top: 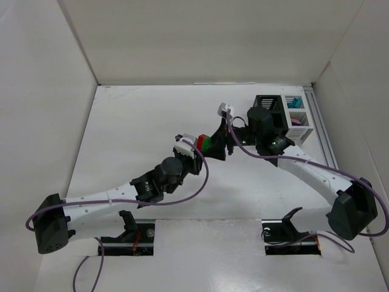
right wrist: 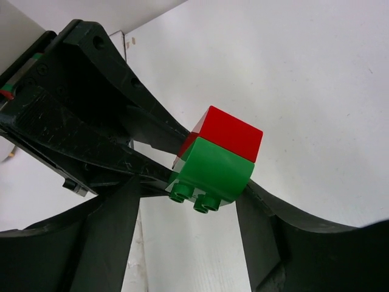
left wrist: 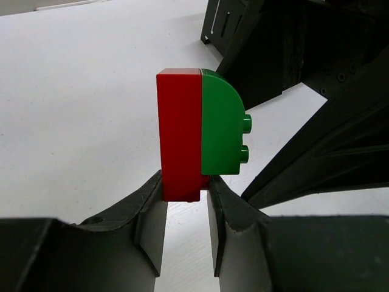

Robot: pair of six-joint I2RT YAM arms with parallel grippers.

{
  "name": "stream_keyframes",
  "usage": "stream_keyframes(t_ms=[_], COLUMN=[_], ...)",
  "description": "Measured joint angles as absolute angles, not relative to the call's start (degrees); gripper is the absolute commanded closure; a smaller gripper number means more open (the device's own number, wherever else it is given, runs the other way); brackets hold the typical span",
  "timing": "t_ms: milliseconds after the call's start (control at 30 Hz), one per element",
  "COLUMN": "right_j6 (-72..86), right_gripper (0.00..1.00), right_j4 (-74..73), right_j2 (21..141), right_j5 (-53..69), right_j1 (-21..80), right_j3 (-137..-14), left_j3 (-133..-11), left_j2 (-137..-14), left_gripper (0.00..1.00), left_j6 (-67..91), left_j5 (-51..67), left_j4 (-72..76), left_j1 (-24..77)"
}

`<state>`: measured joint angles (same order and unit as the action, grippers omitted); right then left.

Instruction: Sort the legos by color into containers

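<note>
Roughly, from the left side across, as the overhead camera sees it.

Left arm (top: 97,204): rises from its base at the near left corner and reaches out over the white counter (top: 134,134) toward the middle.

Left tool (left wrist: 186,201): closed on the red brick (left wrist: 179,134). Its two fingers pinch the brick's lower end, one on each side, with only a narrow slot between them. Brick held clear of the counter.

Red brick: tall, flat-sided, standing up out of the grip in the left wrist view.

Green brick (left wrist: 222,125): pressed flush against the red one's right face, one top corner rounded, two studs sticking out on the far side. The pair sits near the counter's centre, between the two arms.

Right tool (right wrist: 191,210): open, fingers spread on either side of the green brick. The finger on the right of its own view lies against or just beside the brick; the other stands apart. No clamp seen.

Bins (top: 302,131): a joined cluster near the far right corner, just behind the right tool and partly hidden by it. One black bin (top: 267,102) on its left, white ones on its right. Teal bricks (top: 296,101) lie in the far white bin, purple bricks (top: 296,120) in the white bin nearer the arms.

Right arm (top: 316,176): runs back from the centre to its base at the near right.
</note>
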<state>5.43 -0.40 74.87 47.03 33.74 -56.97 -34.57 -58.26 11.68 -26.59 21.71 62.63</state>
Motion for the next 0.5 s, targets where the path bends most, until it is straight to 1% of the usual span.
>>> stream_keyframes(t_ms=[67, 100, 167, 200, 333, 500], right_j6=[5.4, 5.5, 5.8, 6.1, 6.8, 7.0], right_gripper=[0.40, 0.50, 0.63, 0.86, 0.99, 1.00], right_j4=[-0.4, -0.4, -0.3, -0.3, 0.1, 0.1], right_j2=[74.8, 74.8, 74.8, 74.8, 74.8, 74.8], right_j5=[47.0, 46.8, 46.6, 47.0, 47.2, 50.3], right_j1=[33.6, 33.5, 33.3, 33.1, 32.9, 30.6], right_j3=[-57.2, -57.3, -57.4, -57.5, -57.7, -57.5], left_j3=[-34.5, -34.5, -34.4, -34.4, -34.3, -34.3], left_j2=[-58.0, -57.9, -57.5, -57.3, -57.1, -57.0], left_gripper=[1.00, 1.00, 1.00, 1.00, 1.00, 1.00], left_j6=[11.7, 11.7, 11.7, 11.8, 11.9, 14.2], left_j5=[-26.6, -26.5, -26.4, -26.3, -26.5, -28.7], left_j4=[21.6, 21.7, 21.6, 21.6, 21.7, 21.9], left_j1=[62.6, 62.6, 62.7, 62.7, 62.7, 63.4])
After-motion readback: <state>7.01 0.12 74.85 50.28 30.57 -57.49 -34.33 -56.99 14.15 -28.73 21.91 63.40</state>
